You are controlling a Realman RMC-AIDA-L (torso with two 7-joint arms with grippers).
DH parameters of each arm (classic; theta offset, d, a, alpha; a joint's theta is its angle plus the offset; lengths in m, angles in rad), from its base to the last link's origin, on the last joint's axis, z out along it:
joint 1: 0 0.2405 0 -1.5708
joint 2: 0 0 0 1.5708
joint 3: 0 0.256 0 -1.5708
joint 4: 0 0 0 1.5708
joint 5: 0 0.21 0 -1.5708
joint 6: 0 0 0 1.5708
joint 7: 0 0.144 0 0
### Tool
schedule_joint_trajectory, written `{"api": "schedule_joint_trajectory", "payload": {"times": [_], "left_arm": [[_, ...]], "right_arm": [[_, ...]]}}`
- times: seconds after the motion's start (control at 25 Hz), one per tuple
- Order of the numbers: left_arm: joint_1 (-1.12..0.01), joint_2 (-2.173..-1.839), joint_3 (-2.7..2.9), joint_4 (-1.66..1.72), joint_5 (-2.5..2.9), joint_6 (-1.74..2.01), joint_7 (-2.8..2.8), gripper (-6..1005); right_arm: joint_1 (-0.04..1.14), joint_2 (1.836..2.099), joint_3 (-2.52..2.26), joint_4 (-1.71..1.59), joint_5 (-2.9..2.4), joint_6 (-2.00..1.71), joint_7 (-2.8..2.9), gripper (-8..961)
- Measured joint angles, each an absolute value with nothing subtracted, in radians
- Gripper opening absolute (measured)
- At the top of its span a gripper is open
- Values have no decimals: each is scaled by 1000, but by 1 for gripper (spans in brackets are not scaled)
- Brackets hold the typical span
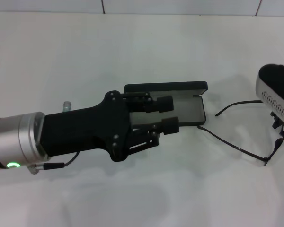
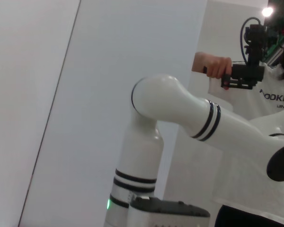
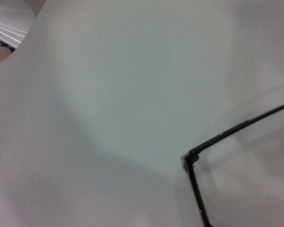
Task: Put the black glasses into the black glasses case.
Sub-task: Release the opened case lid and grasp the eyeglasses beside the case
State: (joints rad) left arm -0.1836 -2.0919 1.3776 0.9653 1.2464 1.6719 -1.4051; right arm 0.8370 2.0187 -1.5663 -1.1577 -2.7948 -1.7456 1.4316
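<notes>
Left gripper (image 1: 168,114) over the open black glasses case (image 1: 191,101), fingers spread, holding nothing. Case sits mid white table (image 1: 132,42), lid up, grey lining showing. Right gripper (image 1: 278,124) at the far right of the case; can't tell its finger state. Black glasses (image 1: 241,149) unfolded on the table just right of the case, frame end at the right gripper.

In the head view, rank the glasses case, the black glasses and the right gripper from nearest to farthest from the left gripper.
1. Black glasses case, open, directly under the left gripper.
2. Black glasses, on the table right of the case.
3. Right gripper, far right edge, over the glasses.
</notes>
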Motion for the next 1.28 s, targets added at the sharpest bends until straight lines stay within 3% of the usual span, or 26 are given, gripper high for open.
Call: {"api": "schedule_joint_trajectory", "payload": {"times": [0.48, 0.8, 1.0, 1.28], "left_arm": [[-185, -2091, 1373, 937, 1243, 1673, -1390, 393], [-179, -2091, 1373, 910, 1228, 1677, -1365, 394], [-177, -2090, 1373, 902, 1221, 1679, -1364, 394], [-177, -2089, 1373, 900, 1213, 1692, -1336, 393]], "right_arm": [[843, 2026, -1624, -1126, -2789, -1724, 1434, 496], [839, 2028, -1655, -1127, -2779, -1715, 1443, 356], [832, 2028, -1665, -1157, -2771, -1750, 1477, 165], [793, 2027, -1659, -1247, -2749, -1837, 1530, 129]]}}
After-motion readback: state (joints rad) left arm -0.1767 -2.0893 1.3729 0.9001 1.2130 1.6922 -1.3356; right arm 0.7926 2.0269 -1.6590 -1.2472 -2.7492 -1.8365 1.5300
